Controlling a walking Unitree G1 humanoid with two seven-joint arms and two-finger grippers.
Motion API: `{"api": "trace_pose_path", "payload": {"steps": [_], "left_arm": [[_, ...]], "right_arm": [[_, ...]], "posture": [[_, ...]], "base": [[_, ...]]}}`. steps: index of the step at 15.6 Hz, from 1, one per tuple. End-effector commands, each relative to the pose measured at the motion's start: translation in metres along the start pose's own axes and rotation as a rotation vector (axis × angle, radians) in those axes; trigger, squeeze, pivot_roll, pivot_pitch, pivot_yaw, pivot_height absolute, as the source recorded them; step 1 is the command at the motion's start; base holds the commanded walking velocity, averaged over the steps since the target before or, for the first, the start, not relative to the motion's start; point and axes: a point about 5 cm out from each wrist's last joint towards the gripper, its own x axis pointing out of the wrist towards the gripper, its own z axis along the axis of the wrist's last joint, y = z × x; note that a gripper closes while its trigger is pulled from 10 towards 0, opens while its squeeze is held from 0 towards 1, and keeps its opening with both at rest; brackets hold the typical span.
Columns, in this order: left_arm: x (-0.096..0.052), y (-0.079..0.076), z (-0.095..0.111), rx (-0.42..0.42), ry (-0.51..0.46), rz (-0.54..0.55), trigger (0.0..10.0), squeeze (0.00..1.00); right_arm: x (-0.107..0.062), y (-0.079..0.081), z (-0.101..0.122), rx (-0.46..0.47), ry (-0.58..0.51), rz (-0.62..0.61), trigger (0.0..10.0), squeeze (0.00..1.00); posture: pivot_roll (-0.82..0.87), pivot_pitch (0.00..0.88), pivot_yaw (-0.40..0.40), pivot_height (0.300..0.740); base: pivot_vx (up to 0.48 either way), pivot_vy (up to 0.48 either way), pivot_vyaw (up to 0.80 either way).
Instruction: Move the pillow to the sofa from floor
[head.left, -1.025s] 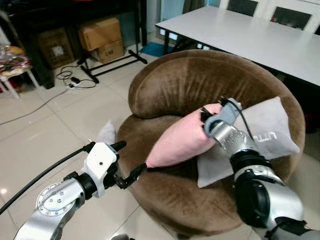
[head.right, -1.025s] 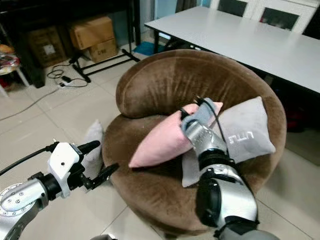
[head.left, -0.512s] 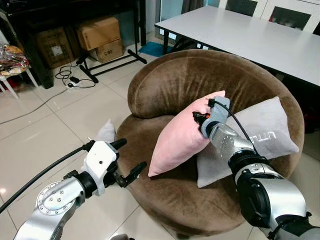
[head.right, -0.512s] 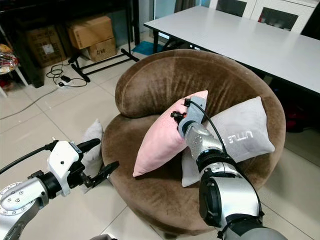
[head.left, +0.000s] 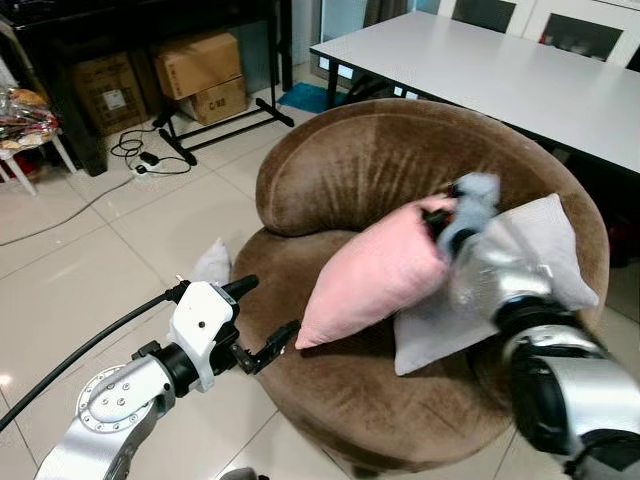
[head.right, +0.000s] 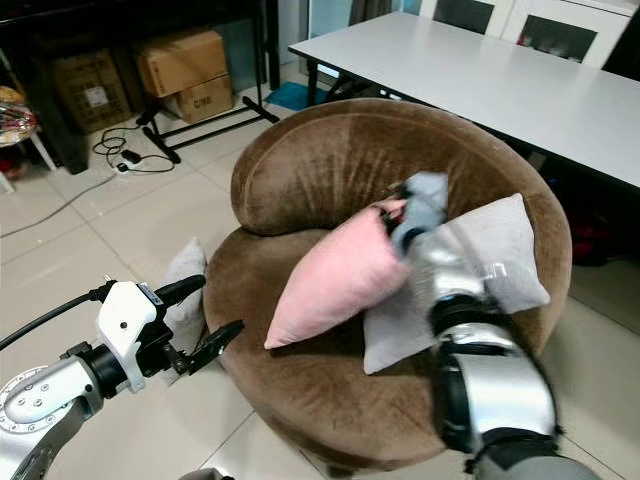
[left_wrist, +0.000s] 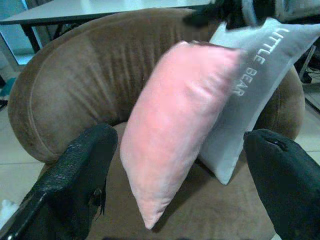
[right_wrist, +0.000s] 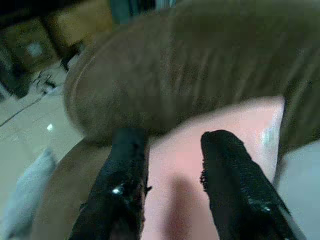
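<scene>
A pink pillow (head.left: 375, 275) lies tilted on the seat of the round brown sofa (head.left: 360, 160), leaning on a grey pillow (head.left: 425, 340) lettered LITTLE BEAR. My right gripper (head.left: 445, 220) is blurred at the pink pillow's upper corner. In the right wrist view its fingers (right_wrist: 125, 190) stand apart, open, with the pink fabric (right_wrist: 255, 120) just beyond them. My left gripper (head.left: 262, 318) hangs open by the sofa's front left edge, a short way from the pillow's lower corner (left_wrist: 150, 220). Another grey pillow (head.left: 212, 265) rests on the floor beside the sofa.
A long white table (head.left: 500, 70) stands close behind the sofa. Cardboard boxes (head.left: 200, 75), a black stand's feet (head.left: 225, 125) and cables (head.left: 140, 155) sit on the tiled floor at the back left. A stool with clutter (head.left: 25, 125) is at the far left.
My right gripper let go of the pink pillow's top corner and is drawing back to the right, blurred. The pillow kept about the same lean. The left arm barely moved.
</scene>
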Motion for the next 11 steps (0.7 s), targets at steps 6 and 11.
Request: {"api": "trace_pose_path", "payload": {"steps": [6, 11], "left_arm": [[0.003, 0.018, 0.000, 0.051, -0.021, 0.268, 10.0, 0.00], [0.000, 0.037, -0.006, 0.068, 0.012, 0.489, 10.0, 0.00]], "right_arm": [[-0.056, -0.012, 0.034, -0.093, -0.252, 0.063, 10.0, 0.00], [-0.112, 0.021, -0.015, -0.078, -0.192, 0.023, 10.0, 0.00]], "posture": [[-0.04, 0.000, -0.032, 0.740], [-0.03, 0.000, -0.038, 0.740]], "base": [[0.000, 0.000, 0.00], [0.000, 0.480, 0.00]]}}
